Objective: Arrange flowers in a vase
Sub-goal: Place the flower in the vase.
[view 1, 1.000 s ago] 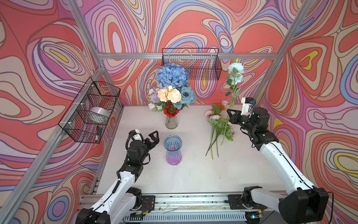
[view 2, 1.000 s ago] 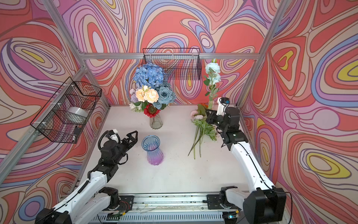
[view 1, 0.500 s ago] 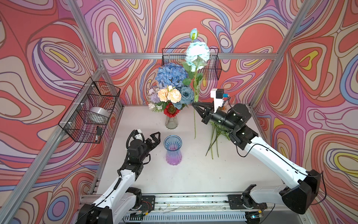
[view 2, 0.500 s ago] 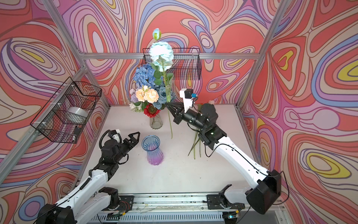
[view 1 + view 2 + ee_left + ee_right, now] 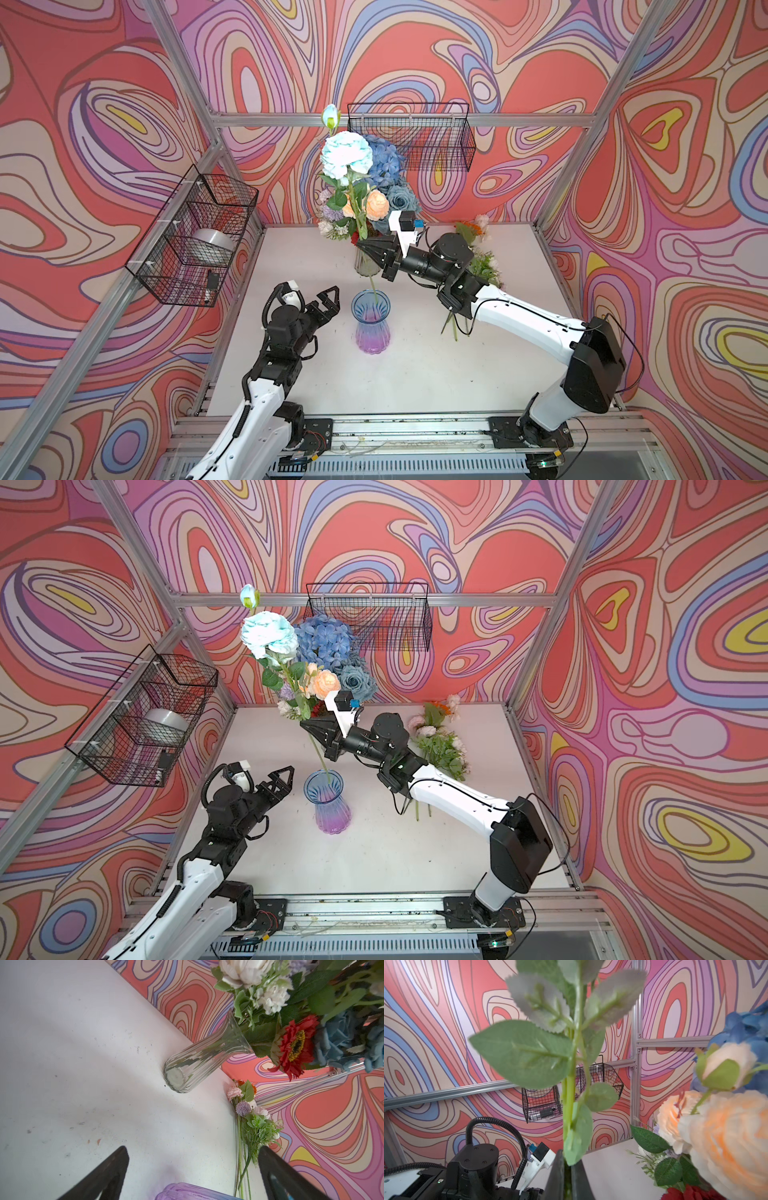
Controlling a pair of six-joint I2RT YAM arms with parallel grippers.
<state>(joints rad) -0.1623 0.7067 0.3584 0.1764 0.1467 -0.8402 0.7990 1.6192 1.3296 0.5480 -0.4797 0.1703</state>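
I have swung the right pincer (image 5: 360, 245), clenched on the rose (image 5: 346, 154), over the blue vase (image 5: 371, 320); the left pincer (image 5: 328, 301) is released. The slanted stem could catch the rim, tipping it.

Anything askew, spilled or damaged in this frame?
Nothing stands out. The clear vase and the blue-purple vase both stand upright, loose flowers lie together on the table, and the right gripper holds the aqua rose with its stem end at the blue-purple vase's mouth.
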